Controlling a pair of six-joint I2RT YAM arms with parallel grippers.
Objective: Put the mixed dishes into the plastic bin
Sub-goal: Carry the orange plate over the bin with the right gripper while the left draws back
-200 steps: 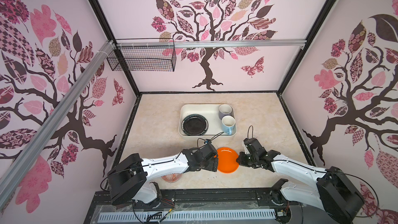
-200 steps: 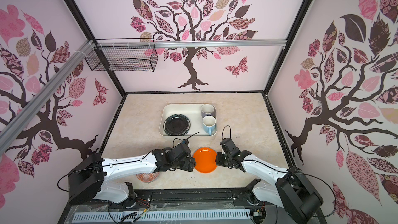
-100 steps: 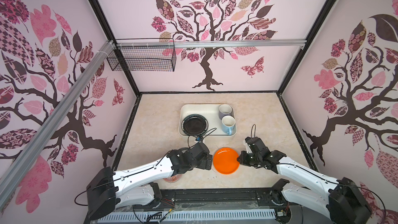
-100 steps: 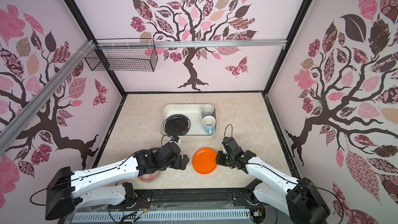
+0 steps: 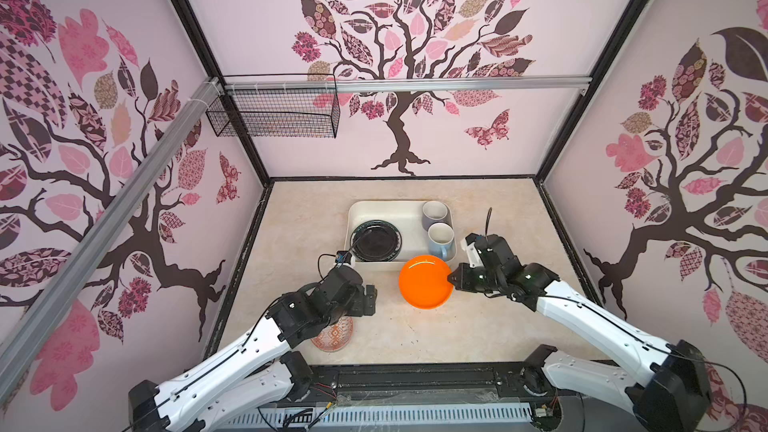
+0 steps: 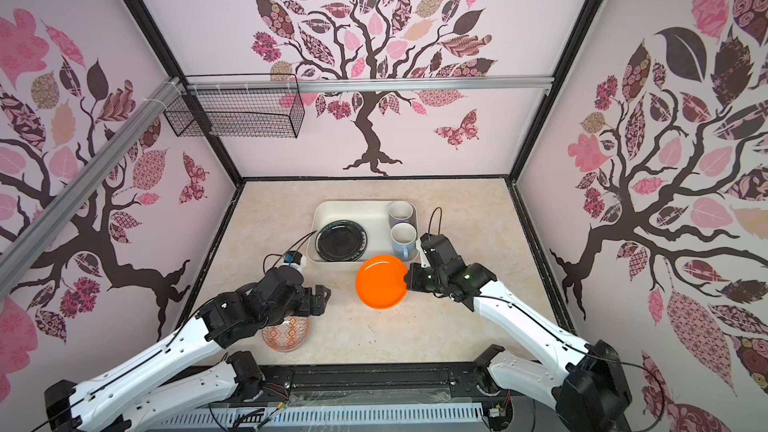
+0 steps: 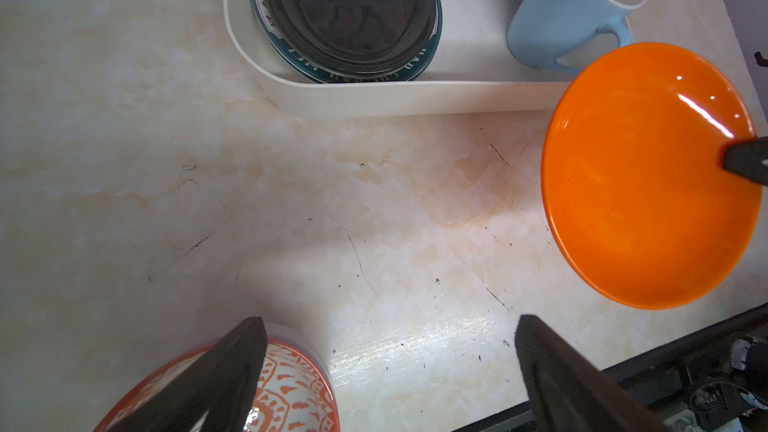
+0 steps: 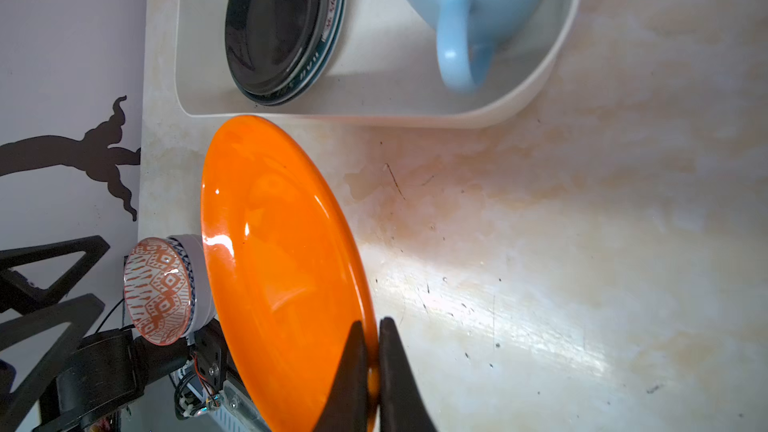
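Overall, patterned walls (image 5: 457, 151); plastic bin (image 5: 411, 222) on marbled tabletop (image 5: 311, 222).

White shells, black joints on left arm (image 5: 232, 361) and right arm (image 5: 594, 322); thin black wrist cables (image 5: 489, 220); the left gripper (image 7: 388, 322) shows black wedge fingers (image 7: 224, 371).

Both top views are bright, evenly lit from above and sharp throughout. Wide-angle bending shows at the edges: the black wall post (image 5: 193, 35) and the metal rail (image 5: 415, 85) bow outward. Only faint, soft shadows lie on the bench (image 5: 415, 338) under the arms. The orange plate (image 5: 424, 282) carries small white glints just ahead of the right claw (image 5: 451, 278). In the left wrist view the left claw (image 7: 388, 322) has dark, blurred fingers (image 7: 224, 371), and a pale streak of glare crosses the bench between them. In the right wrist view a broad washed-out patch of glare sits on the bench beside the right claw, and the plate shows hard highlights.
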